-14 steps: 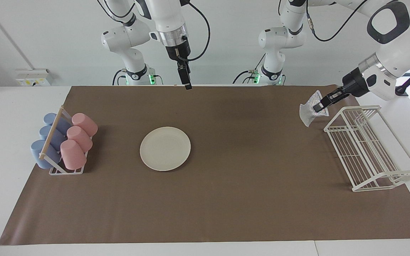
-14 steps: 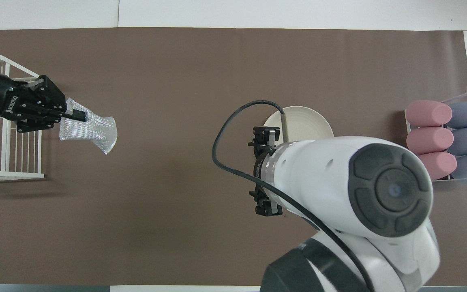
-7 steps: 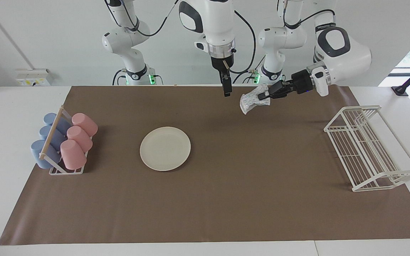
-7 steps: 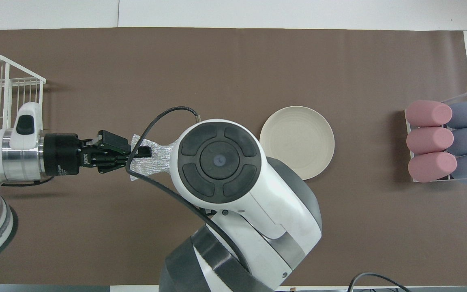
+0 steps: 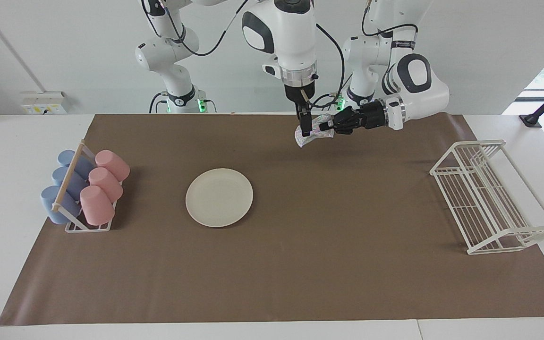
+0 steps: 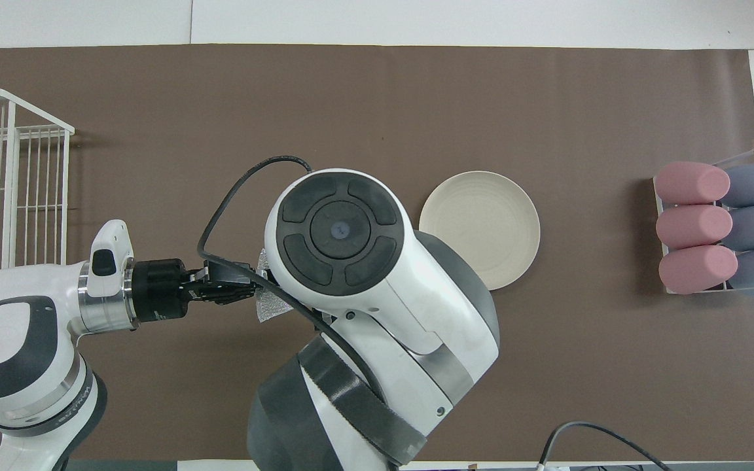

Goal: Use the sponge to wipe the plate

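The cream plate [image 5: 219, 197] [image 6: 480, 229] lies flat on the brown mat, toward the right arm's end of the table, with nothing on it. My left gripper [image 5: 325, 126] [image 6: 249, 292] is shut on the silvery mesh sponge [image 5: 317, 134] [image 6: 267, 313] and holds it in the air over the middle of the mat. My right gripper [image 5: 304, 128] points straight down with open fingers right at the hanging sponge; whether it touches the sponge I cannot tell. In the overhead view the right arm's own body hides its gripper and most of the sponge.
A rack of pink and blue cups [image 5: 85, 189] [image 6: 717, 226] stands at the right arm's end of the mat. A white wire dish rack [image 5: 484, 193] [image 6: 4, 190] stands at the left arm's end.
My left gripper has carried the sponge from beside the wire rack to the middle. My right arm has swung over so that its gripper meets the sponge.
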`<state>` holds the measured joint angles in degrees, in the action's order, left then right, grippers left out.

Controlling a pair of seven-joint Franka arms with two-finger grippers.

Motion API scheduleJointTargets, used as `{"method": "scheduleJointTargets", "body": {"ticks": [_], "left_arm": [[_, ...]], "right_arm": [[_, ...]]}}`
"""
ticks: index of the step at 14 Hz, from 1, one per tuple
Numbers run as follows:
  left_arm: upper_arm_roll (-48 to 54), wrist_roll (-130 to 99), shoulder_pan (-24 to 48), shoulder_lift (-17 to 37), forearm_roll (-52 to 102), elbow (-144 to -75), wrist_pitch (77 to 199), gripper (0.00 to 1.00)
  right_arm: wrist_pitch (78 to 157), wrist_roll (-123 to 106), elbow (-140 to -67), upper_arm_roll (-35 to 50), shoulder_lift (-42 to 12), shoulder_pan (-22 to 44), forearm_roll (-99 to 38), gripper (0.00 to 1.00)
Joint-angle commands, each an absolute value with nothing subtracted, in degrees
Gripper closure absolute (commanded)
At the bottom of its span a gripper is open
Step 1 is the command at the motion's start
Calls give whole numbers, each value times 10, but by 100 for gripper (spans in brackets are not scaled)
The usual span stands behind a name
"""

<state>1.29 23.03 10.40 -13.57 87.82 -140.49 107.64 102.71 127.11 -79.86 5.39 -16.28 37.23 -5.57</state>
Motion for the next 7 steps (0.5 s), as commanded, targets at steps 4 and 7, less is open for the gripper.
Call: {"method": "scheduleJointTargets", "body": {"ticks": [4,7], "left_arm": [[4,245,113,-152,904,-1428,1072,100],[4,245,115,-152,911,-1429,1072,100]], "right_arm": [[1052,1252,-869,57,-132,380,-54,0],[1049,1252,-874,57,-130,380,-54,0]]}}
